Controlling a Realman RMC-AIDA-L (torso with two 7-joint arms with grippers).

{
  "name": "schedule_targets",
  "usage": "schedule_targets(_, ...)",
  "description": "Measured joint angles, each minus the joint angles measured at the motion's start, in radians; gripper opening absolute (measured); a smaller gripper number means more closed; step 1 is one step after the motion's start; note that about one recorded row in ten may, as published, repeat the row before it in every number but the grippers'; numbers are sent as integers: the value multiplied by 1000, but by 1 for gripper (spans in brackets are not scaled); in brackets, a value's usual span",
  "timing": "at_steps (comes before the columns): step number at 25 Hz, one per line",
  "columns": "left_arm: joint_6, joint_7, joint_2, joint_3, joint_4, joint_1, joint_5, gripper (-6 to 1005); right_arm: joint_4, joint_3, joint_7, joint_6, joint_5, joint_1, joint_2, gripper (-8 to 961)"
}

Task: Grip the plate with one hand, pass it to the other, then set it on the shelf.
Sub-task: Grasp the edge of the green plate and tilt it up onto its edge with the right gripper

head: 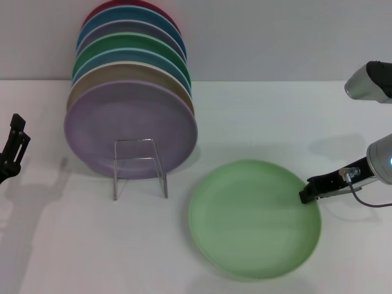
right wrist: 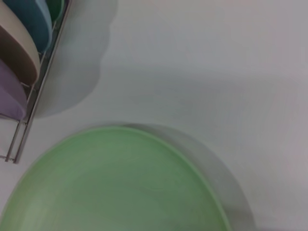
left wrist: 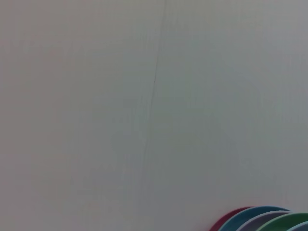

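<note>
The pale mint-green plate (head: 254, 218) lies on the white table, right of the middle. My right gripper (head: 308, 193) reaches in from the right and meets the plate's right rim. In the right wrist view the plate (right wrist: 115, 187) fills the near part of the picture. The shelf (head: 139, 164), a metal wire rack with an open wire front, stands left of the plate, and its wire side (right wrist: 36, 94) shows in the right wrist view. My left gripper (head: 13, 147) hangs at the table's far left edge, well away from both.
Several coloured plates stand on edge in the shelf, a lilac one (head: 122, 125) in front, then tan, blue, green and red ones behind. A pale wall rises behind the table. The left wrist view shows that wall and some plate rims (left wrist: 262, 219).
</note>
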Motion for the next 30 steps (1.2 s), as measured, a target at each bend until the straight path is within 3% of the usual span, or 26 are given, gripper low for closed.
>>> schedule_targets(8,0,0,-2,0,-2,0,0,784,17,2,-13,-4,-12,-8,0,23)
schedule_targets(24,6,1,-2,2,-3,-8,1,784,233,37,-36,-36,-39,-76,2,33)
schedule_targets(30,8,3,0,5,-10,-8,5,783,289,50,-47,-103,-102,-108,13,37)
